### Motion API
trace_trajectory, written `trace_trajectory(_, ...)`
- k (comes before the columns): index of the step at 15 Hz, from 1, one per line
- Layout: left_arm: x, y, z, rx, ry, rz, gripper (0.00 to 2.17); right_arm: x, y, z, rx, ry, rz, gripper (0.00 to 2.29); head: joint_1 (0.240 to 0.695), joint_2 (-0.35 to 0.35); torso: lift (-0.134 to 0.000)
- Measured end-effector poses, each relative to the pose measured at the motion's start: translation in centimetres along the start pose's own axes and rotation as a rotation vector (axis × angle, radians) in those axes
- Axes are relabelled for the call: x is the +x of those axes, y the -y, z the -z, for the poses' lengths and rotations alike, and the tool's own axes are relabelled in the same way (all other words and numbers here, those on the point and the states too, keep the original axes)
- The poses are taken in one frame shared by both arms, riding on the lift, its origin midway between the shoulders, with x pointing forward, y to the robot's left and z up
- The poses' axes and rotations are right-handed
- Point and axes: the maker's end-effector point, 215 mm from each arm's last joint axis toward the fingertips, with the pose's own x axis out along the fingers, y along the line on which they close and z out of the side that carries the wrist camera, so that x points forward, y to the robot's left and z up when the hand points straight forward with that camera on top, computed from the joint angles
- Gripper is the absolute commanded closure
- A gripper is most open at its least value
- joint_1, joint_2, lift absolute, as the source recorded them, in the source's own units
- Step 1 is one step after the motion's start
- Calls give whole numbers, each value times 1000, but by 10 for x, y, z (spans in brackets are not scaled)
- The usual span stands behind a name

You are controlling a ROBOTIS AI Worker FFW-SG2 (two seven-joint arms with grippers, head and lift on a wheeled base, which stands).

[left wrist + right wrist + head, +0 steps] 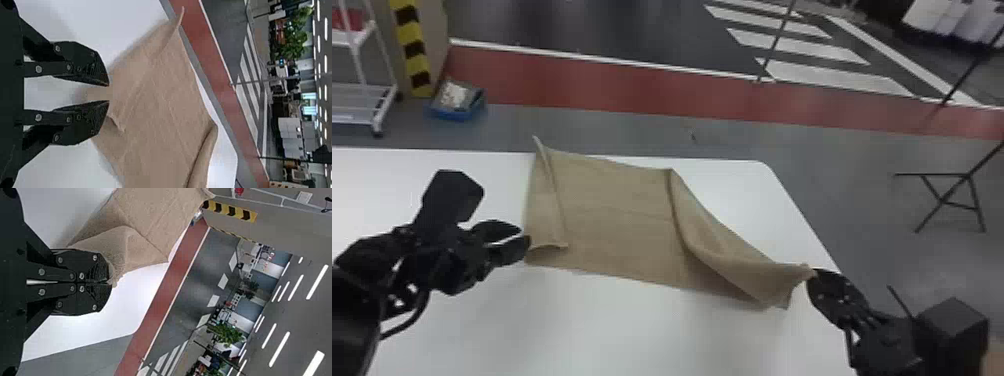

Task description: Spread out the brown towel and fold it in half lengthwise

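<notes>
The brown towel lies across the white table, its left edge folded over in a narrow flap and its right part lifted into a folded corner. My left gripper is at the towel's near left corner, and in the left wrist view the same gripper stands open, with towel beyond and between its fingertips. At the towel's right end, my right gripper holds a raised corner. From the right wrist view, that gripper is shut on the towel's edge.
The white table has its far edge just behind the towel and its right edge near my right gripper. On the floor beyond are a white rack, a blue box and a dark folding stand.
</notes>
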Motion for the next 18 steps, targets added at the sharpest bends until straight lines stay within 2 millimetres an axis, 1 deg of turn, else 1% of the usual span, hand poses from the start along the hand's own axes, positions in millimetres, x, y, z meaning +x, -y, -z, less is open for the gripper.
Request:
trace_trajectory(1, 5, 14, -5, 33, 2, 22, 390, 0, -1, 0, 2, -2, -2, 1679, 695, -350, -123)
trace_trajectory(3, 18, 34, -14, 111, 9, 37, 485, -1, -2, 3, 4, -9, -6, 1679, 695, -350, -123)
trace_trajectory(5, 33, 42, -18, 162, 8, 37, 518, -2, -3, 6, 6, -16, -15, 1683, 695, -350, -123)
trace_trajectory(7, 47, 42, -14, 188, -11, 38, 518, -4, -3, 7, 5, -19, -17, 1679, 695, -350, -123)
trace_trajectory(8, 52, 40, -10, 196, -25, 33, 613, -4, -3, 8, 5, -20, -18, 1683, 695, -350, -123)
trace_trajectory(9, 57, 36, -4, 205, -44, 19, 822, -5, -3, 8, 5, -21, -17, 1679, 695, -350, -123)
trace_trajectory(11, 65, 27, 7, 215, -76, -10, 856, -5, -3, 8, 6, -19, -18, 1679, 695, -350, -123)
trace_trajectory(12, 67, 22, 12, 216, -89, -18, 1119, -5, -2, 8, 6, -18, -19, 1679, 695, -350, -123)
trace_trajectory(13, 67, 18, 16, 212, -97, -24, 1210, -5, -2, 8, 7, -19, -19, 1683, 695, -350, -123)
trace_trajectory(16, 60, 2, 17, 168, -93, -33, 1234, -5, -2, 9, 10, -19, -18, 1679, 695, -350, -123)
trace_trajectory(18, 52, -7, 10, 112, -68, -29, 1234, -4, -2, 10, 10, -20, -17, 1679, 695, -350, -123)
